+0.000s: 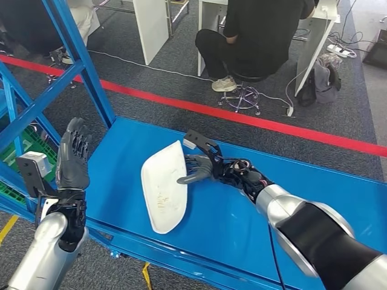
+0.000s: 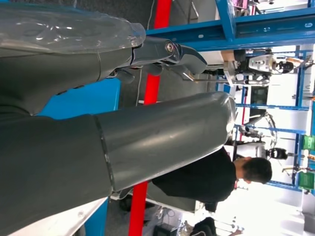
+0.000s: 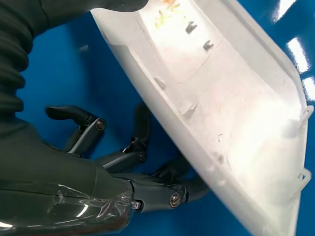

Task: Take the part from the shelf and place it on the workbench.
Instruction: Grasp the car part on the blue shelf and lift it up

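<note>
Right forearm, silver with a black sleeve, sits closest to you in the head view, reaching over the blue workbench (image 1: 228,229) to the white part (image 1: 164,187). You see the right hand (image 1: 201,168) at the part's edge on the side away from the blue shelf frame (image 1: 82,66), one finger lying over the rim. The right wrist view gives you what the head view can't: the part's inner side with small clips and ribs (image 3: 230,113), tilted over the right hand's dark fingers (image 3: 137,147), which are spread apart beneath it against the blue surface. Whether they actually clamp the part, you can't tell; it looks like touching, not a full grip.

The white part lies on the workbench, towards the left end of the blue top, well clear of the shelf frame.

Left hand (image 1: 73,158) is raised beside the shelf frame, fingers upright and slightly apart, holding nothing. The left wrist view shows you its thick grey thumb (image 2: 163,137) and a darker finger (image 2: 174,51), plus a person in black (image 2: 223,177) the same side as the red floor line (image 1: 237,115). The head view shows that person seated on a stool beyond the red line.

No readable labels or writing on anything.
</note>
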Motion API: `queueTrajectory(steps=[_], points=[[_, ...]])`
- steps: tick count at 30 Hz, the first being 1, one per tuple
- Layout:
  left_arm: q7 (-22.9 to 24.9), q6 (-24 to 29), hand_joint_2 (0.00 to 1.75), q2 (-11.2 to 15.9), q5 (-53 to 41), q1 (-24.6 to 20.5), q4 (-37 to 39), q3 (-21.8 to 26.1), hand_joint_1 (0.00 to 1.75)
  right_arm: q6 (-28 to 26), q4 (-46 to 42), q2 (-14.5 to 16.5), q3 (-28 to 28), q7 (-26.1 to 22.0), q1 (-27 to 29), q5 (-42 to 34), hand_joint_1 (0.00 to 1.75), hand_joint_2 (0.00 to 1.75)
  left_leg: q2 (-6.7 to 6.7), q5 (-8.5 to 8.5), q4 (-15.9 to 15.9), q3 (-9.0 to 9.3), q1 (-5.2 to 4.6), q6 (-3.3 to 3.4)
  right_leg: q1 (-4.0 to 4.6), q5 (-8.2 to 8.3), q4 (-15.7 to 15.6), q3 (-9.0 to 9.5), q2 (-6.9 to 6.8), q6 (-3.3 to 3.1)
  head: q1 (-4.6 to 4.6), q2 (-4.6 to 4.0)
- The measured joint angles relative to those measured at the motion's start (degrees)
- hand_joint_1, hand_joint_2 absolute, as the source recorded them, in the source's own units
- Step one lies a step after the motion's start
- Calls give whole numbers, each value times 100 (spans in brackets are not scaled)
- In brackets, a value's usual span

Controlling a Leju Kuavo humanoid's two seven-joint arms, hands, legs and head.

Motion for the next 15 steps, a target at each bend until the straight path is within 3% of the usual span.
queueTrajectory(steps=[14, 15], points=[[-18, -1, 0, -10, 34, -37, 0, -66, 0, 11, -38, 236, 182, -113, -50, 103, 0, 175, 5, -3, 0, 2, 0, -2, 0, 0, 1, 1, 7, 0, -1, 0], [-18, -1, 0, -10, 36, -41, 0, -69, 0, 6, -40, 245, 186, -112, -51, 103, 44, 175, 5, -3, -1, 2, 1, -2, 0, 0, 1, 1, 8, 0, -1, 0]])
